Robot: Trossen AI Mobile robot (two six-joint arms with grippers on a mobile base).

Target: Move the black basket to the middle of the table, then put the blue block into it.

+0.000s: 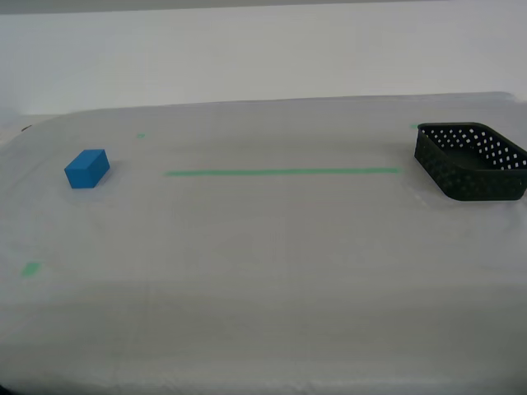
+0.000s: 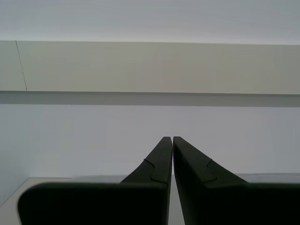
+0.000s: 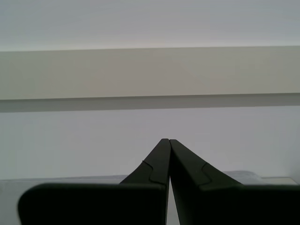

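The black basket (image 1: 473, 161) stands on the table (image 1: 263, 271) at the exterior view's far right, its perforated walls partly cut by the frame edge. The blue block (image 1: 86, 168) lies on the cloth at the exterior view's left, far from the basket. Neither arm shows in the exterior view. My first gripper (image 3: 168, 140) is shut with nothing between its fingers and points at a pale wall. My second gripper (image 2: 172, 138) is also shut and empty, facing the same wall. Neither wrist view shows the basket or the block.
A long green tape line (image 1: 282, 172) runs across the cloth between block and basket. Small green marks sit at the exterior view's lower left (image 1: 30, 268) and upper left (image 1: 141, 135). A white wall rises behind the table's far edge.
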